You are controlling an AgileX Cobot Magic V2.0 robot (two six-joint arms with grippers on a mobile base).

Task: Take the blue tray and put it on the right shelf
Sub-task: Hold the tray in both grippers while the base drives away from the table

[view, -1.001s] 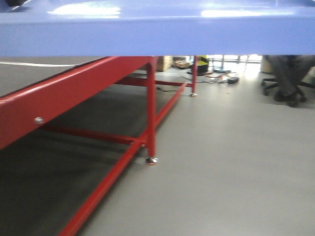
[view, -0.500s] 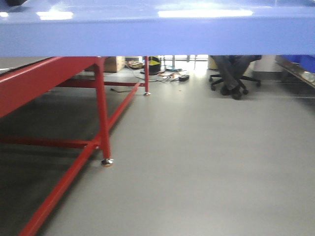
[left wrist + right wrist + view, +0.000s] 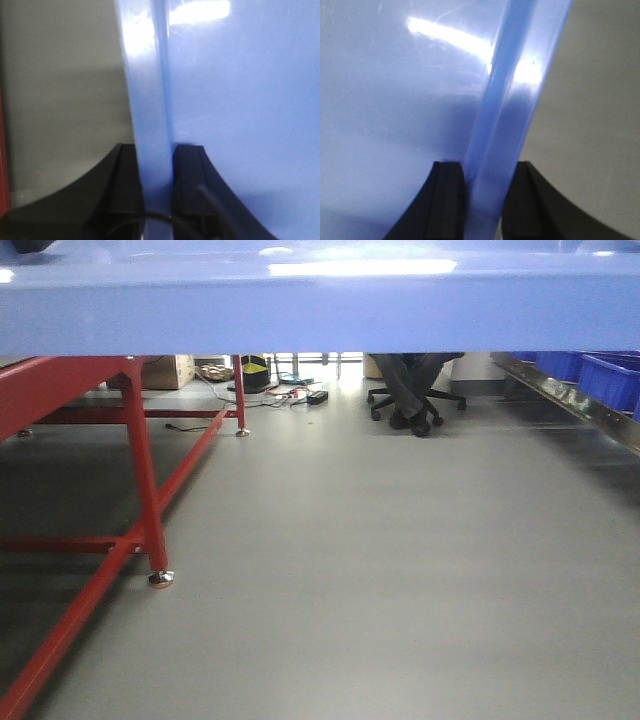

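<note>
Far left in the front view there's the red metal-framed counter [image 3: 143, 475]. The left tool [image 3: 156, 172] is clamped tight on the left rim of the glossy periwinkle-blue plastic tray [image 3: 240, 100], which is held up over grey floor. The right tool [image 3: 482, 187] pinches the opposite rim the same way. The shiny steel shelf [image 3: 565, 400] runs along the far right.
</note>
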